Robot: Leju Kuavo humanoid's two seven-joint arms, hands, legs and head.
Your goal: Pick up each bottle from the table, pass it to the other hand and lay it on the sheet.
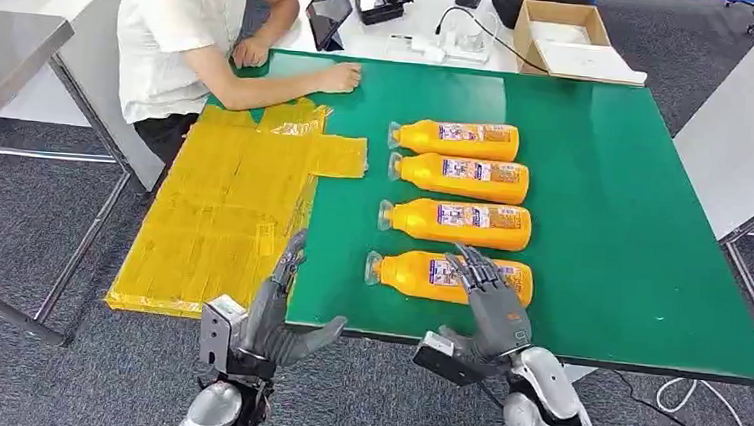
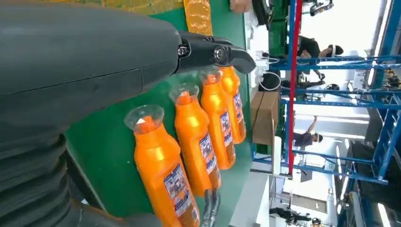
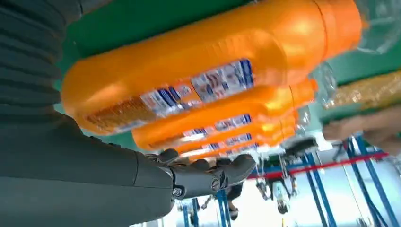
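Observation:
Several orange bottles lie in a row on the green table (image 1: 632,241), clear caps pointing toward the yellow sheet (image 1: 223,212) on the left. My right hand (image 1: 487,301) hovers with fingers spread over the label end of the nearest bottle (image 1: 404,273), holding nothing. From the right wrist, that bottle (image 3: 189,71) looms close above my right hand (image 3: 71,165). At the table's front edge my left hand (image 1: 281,312) is open by the border of the sheet, fingers extended and thumb out. In the left wrist view my left hand (image 2: 71,61) points past the bottles' caps toward the far side of the table.
A person (image 1: 185,29) sits at the far left corner, one hand (image 1: 340,75) resting on the table just beyond the sheet. Behind the table, a white desk carries a cardboard box (image 1: 561,35), a tablet (image 1: 329,9) and cables. Bare green surface lies right of the bottles.

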